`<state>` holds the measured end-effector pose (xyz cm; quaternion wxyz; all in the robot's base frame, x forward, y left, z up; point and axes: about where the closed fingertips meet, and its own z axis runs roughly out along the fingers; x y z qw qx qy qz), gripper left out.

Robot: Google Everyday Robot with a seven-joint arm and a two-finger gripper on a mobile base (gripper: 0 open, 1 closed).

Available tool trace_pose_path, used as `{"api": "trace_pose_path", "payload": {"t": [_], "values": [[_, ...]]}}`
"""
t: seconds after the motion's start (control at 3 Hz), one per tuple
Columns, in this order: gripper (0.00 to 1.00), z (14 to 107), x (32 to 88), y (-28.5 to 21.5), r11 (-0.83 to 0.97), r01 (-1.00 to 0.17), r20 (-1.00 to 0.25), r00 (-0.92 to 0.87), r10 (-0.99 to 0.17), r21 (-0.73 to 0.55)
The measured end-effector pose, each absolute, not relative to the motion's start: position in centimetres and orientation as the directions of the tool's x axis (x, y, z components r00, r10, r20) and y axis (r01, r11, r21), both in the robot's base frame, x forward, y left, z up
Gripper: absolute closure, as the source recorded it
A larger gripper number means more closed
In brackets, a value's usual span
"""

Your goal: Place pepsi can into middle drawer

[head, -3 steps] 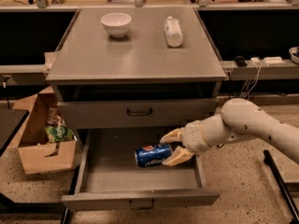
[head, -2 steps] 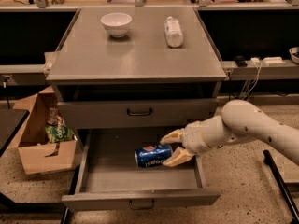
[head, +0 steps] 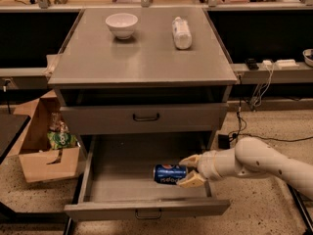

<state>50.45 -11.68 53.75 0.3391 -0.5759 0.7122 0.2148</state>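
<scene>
Pepsi can (head: 168,174) lies on its side on the floor of the pulled-out middle drawer (head: 122,180), near its right wall. The gripper (head: 181,173) reaches in from the right, its two tan fingers clamped on the can's right end. Above, the upper drawer (head: 145,117) is closed. Farther back, the cabinet top (head: 142,58) carries a white bowl (head: 121,24) and a plastic bottle (head: 182,32) lying flat.

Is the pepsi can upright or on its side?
On its side: pepsi can lies flat in the open middle drawer, gripper at its right end.
</scene>
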Motion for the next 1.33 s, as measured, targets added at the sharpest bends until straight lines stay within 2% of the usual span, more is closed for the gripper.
{"api": "trace_pose_path", "payload": {"t": [0.67, 1.0, 1.33], "values": [[1.00, 46.1, 53.9, -14.8, 0.370, -0.928, -0.734, -0.222, -0.642, -0.043], [0.84, 44.7, 56.5, -15.5, 0.381, -0.923, -0.735, -0.224, -0.640, -0.050], [0.61, 44.0, 58.3, -15.8, 0.381, -0.923, -0.737, -0.219, -0.639, -0.056]]}}
